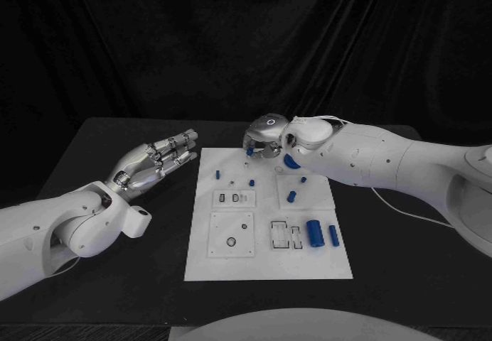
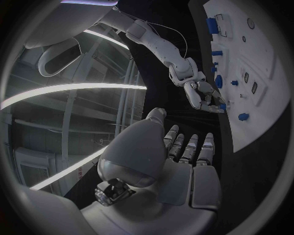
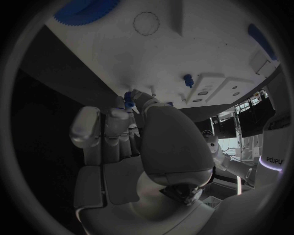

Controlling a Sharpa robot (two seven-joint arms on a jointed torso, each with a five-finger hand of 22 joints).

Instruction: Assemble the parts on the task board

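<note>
The right robot hand (image 1: 264, 137) pinches a small blue part (image 3: 129, 99) at the white task board's (image 1: 269, 266) far edge; its wrist view shows the fingertip grip. The left robot hand (image 1: 153, 163) hovers beside, fingers straight, holding nothing.

blue gear (image 3: 85, 10) cut off by the frame; small blue part (image 3: 129, 99) half-hidden by right hand (image 3: 132, 147)

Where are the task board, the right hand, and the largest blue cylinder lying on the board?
task board (image 1: 308, 264), head view, bare near corner.
right hand (image 1: 264, 136), head view, middle of the hand.
largest blue cylinder (image 1: 313, 233), head view, middle of its side.
</note>
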